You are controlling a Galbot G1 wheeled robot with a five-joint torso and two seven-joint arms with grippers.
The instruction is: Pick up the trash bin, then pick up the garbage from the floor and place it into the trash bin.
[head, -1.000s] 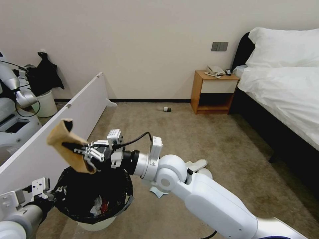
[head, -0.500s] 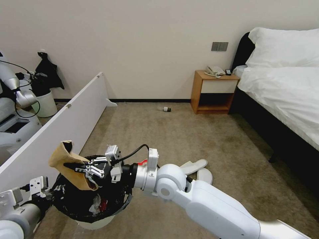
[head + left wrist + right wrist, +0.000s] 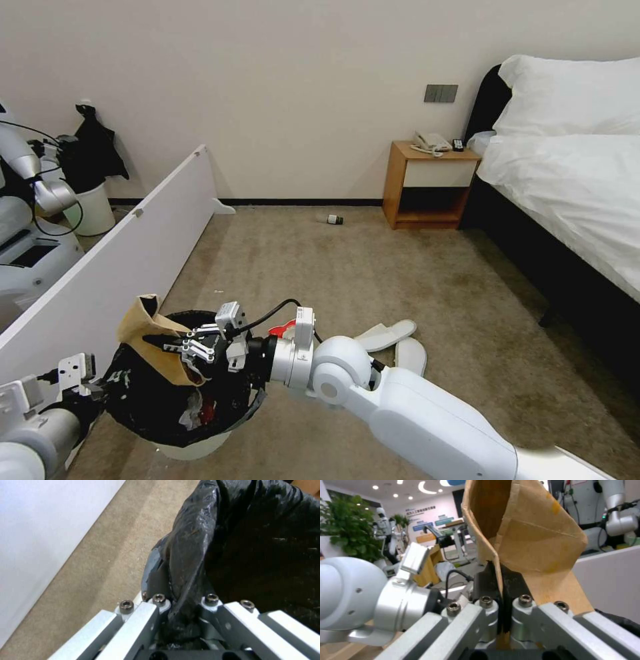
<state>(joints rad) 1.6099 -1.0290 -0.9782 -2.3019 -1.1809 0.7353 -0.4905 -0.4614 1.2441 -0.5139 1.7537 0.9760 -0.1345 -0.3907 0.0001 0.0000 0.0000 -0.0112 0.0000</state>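
At near left, the left gripper (image 3: pixel 181 620) has its jaws clenched on the bagged rim of the trash bin (image 3: pixel 180 400), which seems held off the floor (image 3: pixel 347 267). Just right, the right gripper (image 3: pixel 175 344) pinches the brown cardboard scrap (image 3: pixel 155 337) over the bin's mouth. Farther right lie two white slippers (image 3: pixel 397 341), the small bottle (image 3: pixel 335 219) far off.

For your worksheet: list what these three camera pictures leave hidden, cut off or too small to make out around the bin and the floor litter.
- Trash bin: its base, mostly hidden under its own bagged rim, head view.
- Bin contents: partly hidden by the cardboard scrap and right gripper.
- Small bottle: label too small.
- Slippers: partly behind the right arm.
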